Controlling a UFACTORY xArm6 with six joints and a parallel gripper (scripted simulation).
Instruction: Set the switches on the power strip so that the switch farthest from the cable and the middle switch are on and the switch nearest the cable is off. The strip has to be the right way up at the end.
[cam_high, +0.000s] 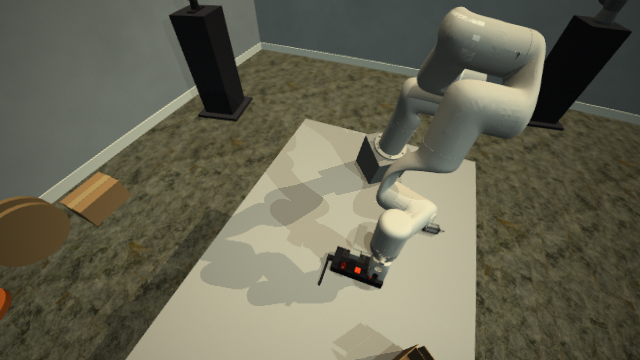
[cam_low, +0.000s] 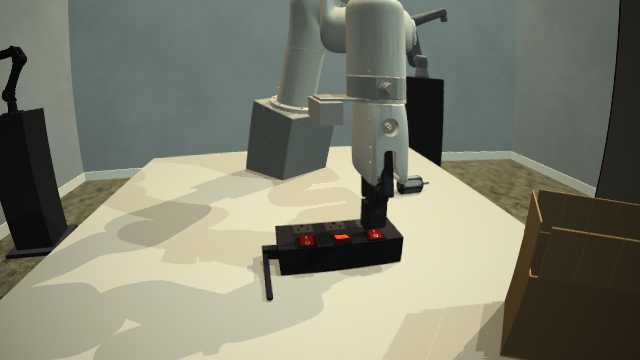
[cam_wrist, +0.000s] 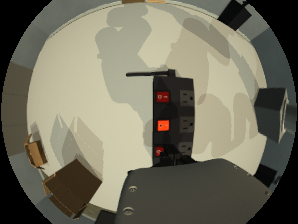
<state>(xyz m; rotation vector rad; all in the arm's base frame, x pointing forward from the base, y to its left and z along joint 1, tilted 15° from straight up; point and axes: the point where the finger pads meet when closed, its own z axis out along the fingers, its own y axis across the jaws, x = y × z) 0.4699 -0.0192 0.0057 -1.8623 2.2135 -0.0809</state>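
Directly below the gripper (cam_low: 374, 220), fingers together on nothing, sits the power strip (cam_low: 340, 247), upright; tips at its far-from-cable end. Strip lies on a pale table (cam_low: 150, 280), cardboard box (cam_low: 570, 280) to its right.

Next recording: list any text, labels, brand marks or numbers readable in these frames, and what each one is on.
No readable words, brand names or numbers in any view.
Switch near the cable: small white marks, too small to read.
Switch far from the cable: small white marks, too small to read.
Middle switch: brighter orange, no mark legible.
Power strip body, arm and cardboard box: no print visible.
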